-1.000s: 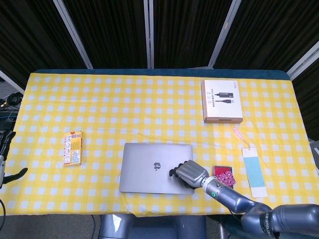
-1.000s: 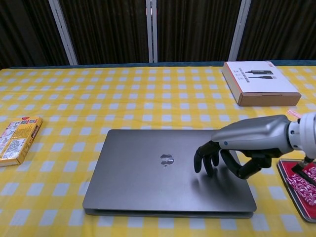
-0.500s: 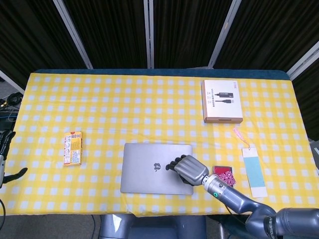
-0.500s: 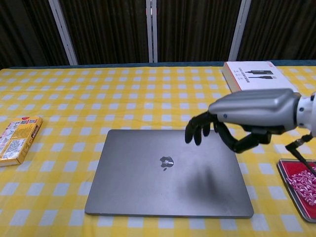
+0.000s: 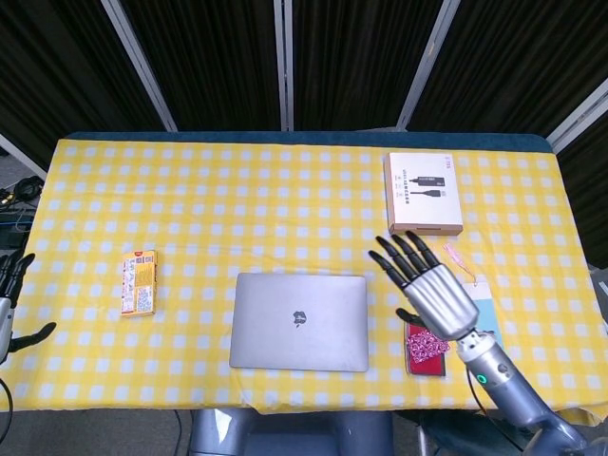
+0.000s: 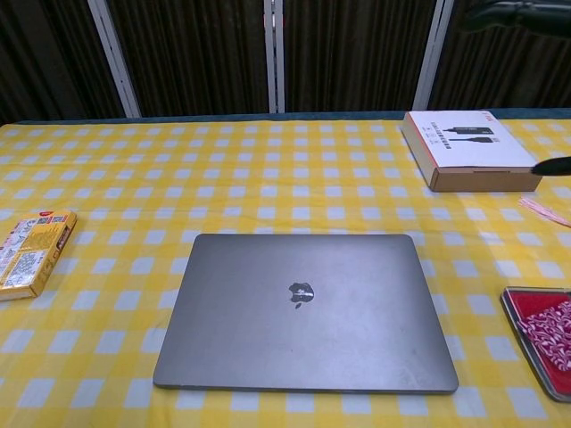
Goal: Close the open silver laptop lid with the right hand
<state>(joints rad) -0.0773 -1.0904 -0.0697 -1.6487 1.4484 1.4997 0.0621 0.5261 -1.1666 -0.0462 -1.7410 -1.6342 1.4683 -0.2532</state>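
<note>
The silver laptop (image 5: 299, 320) (image 6: 303, 309) lies flat on the yellow checked table with its lid down and the logo facing up. My right hand (image 5: 429, 285) is raised well above the table to the right of the laptop, fingers spread and straight, holding nothing. In the chest view only dark fingers show at the top right corner and the thumb tip lower down at the right edge. My left hand (image 5: 11, 309) hangs off the table's left edge, fingers apart and empty.
A white and tan box (image 5: 423, 193) (image 6: 468, 150) lies at the back right. A small orange packet (image 5: 139, 283) (image 6: 31, 251) sits at the left. A red tray (image 5: 426, 347) (image 6: 540, 334) and a blue bookmark card (image 5: 486, 332) lie right of the laptop.
My right hand has lifted off the laptop lid, risen up and moved right, with its fingers opening out. The laptop stays flat and closed.
</note>
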